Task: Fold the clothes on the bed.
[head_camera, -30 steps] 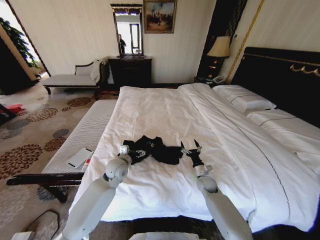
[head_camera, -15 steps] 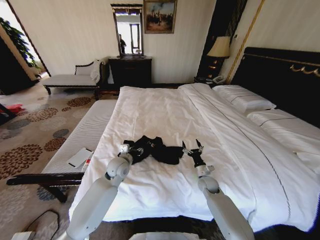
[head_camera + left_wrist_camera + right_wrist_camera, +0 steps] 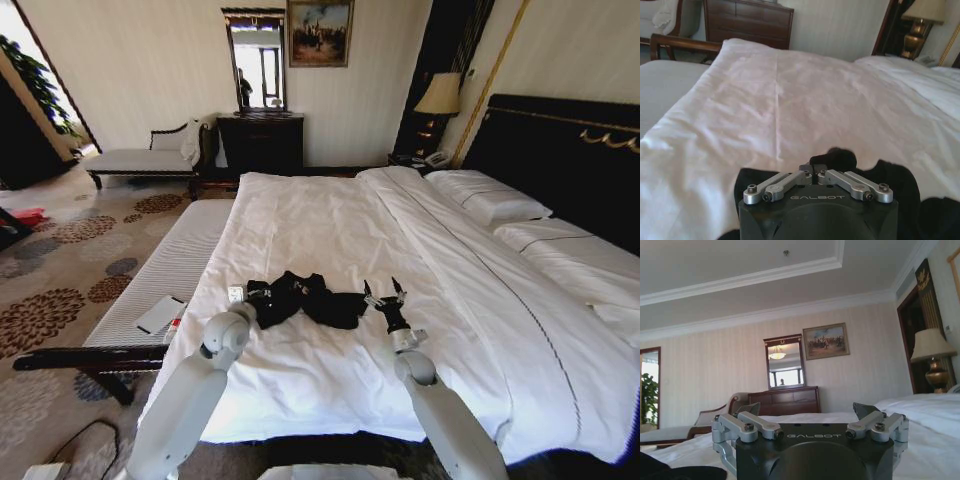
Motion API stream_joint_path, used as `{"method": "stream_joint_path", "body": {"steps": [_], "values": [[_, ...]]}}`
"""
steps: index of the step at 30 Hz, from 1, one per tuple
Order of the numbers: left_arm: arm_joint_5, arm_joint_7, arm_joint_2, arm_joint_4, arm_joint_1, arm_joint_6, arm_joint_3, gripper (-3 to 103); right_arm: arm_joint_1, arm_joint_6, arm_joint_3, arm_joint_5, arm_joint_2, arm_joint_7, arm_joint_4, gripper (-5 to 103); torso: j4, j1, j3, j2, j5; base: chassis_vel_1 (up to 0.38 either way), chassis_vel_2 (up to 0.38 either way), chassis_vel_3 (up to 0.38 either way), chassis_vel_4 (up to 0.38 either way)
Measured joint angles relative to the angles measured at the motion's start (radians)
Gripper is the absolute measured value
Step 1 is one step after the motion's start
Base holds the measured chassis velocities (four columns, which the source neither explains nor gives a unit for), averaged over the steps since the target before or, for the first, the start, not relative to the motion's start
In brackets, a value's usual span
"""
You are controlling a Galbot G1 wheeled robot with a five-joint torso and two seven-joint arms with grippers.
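Left gripper [image 3: 252, 296] pinched down, seemingly on the bunched T-shirt [image 3: 305, 299] near the bed [image 3: 330, 220] edge, while the right gripper [image 3: 384, 295] hovers splayed wide beside its opposite end.

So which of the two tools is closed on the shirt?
The left tool, shut on the black shirt's left edge; the right tool stands open beside it.

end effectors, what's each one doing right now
Left end effector: shut on the shirt.
Right end effector: open, holding nothing, beside the shirt.
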Motion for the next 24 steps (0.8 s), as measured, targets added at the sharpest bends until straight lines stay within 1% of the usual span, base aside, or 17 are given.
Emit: {"method": "stream_joint_path", "body": {"steps": [1,2,3,5,6,7,8,9,11,12,13,17,18,21,22,23,24], "values": [[-0.007,0.001,0.000,-0.005,-0.004,-0.001,-0.010,0,0.000,-0.007,-0.024,0.031,-0.017,0.004,0.014,100,-0.0001,0.000,0.000,0.000,0.0003,0.000,0.000,0.000,0.000],[-0.017,0.003,-0.002,-0.013,-0.011,-0.004,-0.027,0,0.005,-0.025,-0.077,0.106,-0.065,0.010,0.052,100,-0.0002,0.000,0.000,0.000,0.0003,0.000,0.000,0.000,0.000],[-0.017,0.003,-0.002,-0.013,-0.011,-0.004,-0.027,0,0.005,-0.025,-0.077,0.106,-0.065,0.010,0.052,100,-0.0002,0.000,0.000,0.000,0.0003,0.000,0.000,0.000,0.000],[-0.024,0.011,-0.006,-0.024,-0.018,-0.010,-0.046,0,0.024,-0.053,-0.159,0.222,-0.133,0.012,0.104,100,-0.0004,0.000,0.000,0.000,-0.0001,0.000,0.000,0.000,0.000],[-0.025,0.015,-0.009,-0.032,-0.019,-0.014,-0.057,0,0.040,-0.083,-0.202,0.287,-0.167,0.012,0.133,100,-0.0004,0.000,0.000,0.000,0.0002,0.000,0.000,0.000,0.000],[-0.025,0.018,-0.012,-0.037,-0.019,-0.016,-0.064,0,0.049,-0.102,-0.220,0.315,-0.182,0.013,0.148,100,-0.0002,0.000,0.000,0.000,0.0001,0.000,0.000,0.000,0.000],[-0.025,0.018,-0.012,-0.037,-0.019,-0.016,-0.064,0,0.049,-0.102,-0.220,0.315,-0.182,0.013,0.148,100,-0.0002,0.000,0.000,0.000,0.0001,0.000,0.000,0.000,0.000],[-0.026,0.021,-0.015,-0.043,-0.018,-0.019,-0.073,0,0.069,-0.141,-0.256,0.362,-0.207,0.021,0.181,100,-0.0002,0.000,0.000,0.000,-0.0003,0.000,0.000,0.000,0.000],[-0.027,0.025,-0.022,-0.055,-0.012,-0.022,-0.086,0,0.100,-0.191,-0.308,0.423,-0.234,0.050,0.224,100,-0.0002,0.000,0.000,0.000,0.0000,0.000,0.000,0.000,0.000],[-0.028,0.028,-0.025,-0.062,-0.005,-0.024,-0.094,0,0.136,-0.226,-0.359,0.463,-0.254,0.088,0.260,100,-0.0002,0.000,0.000,0.000,-0.0001,0.000,0.000,0.000,0.000],[-0.028,0.028,-0.025,-0.062,-0.005,-0.024,-0.094,0,0.136,-0.226,-0.359,0.463,-0.254,0.088,0.260,100,-0.0002,0.000,0.000,0.000,-0.0001,0.000,0.000,0.000,0.000],[-0.027,0.036,-0.024,-0.085,0.019,-0.030,-0.112,0,0.243,-0.301,-0.497,0.513,-0.280,0.201,0.327,100,0.0000,0.000,0.000,0.000,-0.0002,0.000,0.000,0.000,0.000],[-0.027,0.036,-0.024,-0.085,0.019,-0.030,-0.112,0,0.243,-0.301,-0.497,0.513,-0.280,0.201,0.327,100,0.0000,0.000,0.000,0.000,-0.0002,0.000,0.000,0.000,0.000],[-0.027,0.039,-0.022,-0.100,0.027,-0.031,-0.129,0,0.328,-0.348,-0.600,0.549,-0.275,0.299,0.366,100,0.0001,0.000,0.000,0.000,-0.0001,0.000,0.000,0.000,0.000],[-0.028,0.039,-0.022,-0.103,0.026,-0.031,-0.133,0,0.352,-0.357,-0.631,0.545,-0.268,0.323,0.372,100,0.0000,0.000,0.000,0.000,-0.0002,0.000,0.000,0.000,0.000],[-0.028,0.039,-0.022,-0.103,0.026,-0.031,-0.133,0,0.352,-0.357,-0.631,0.545,-0.268,0.323,0.372,100,0.0000,0.000,0.000,0.000,-0.0002,0.000,0.000,0.000,0.000],[-0.030,0.039,-0.023,-0.104,0.025,-0.031,-0.136,0,0.368,-0.365,-0.655,0.534,-0.261,0.344,0.373,100,0.0000,0.000,0.000,0.000,-0.0001,0.000,0.000,0.000,0.000]]}}
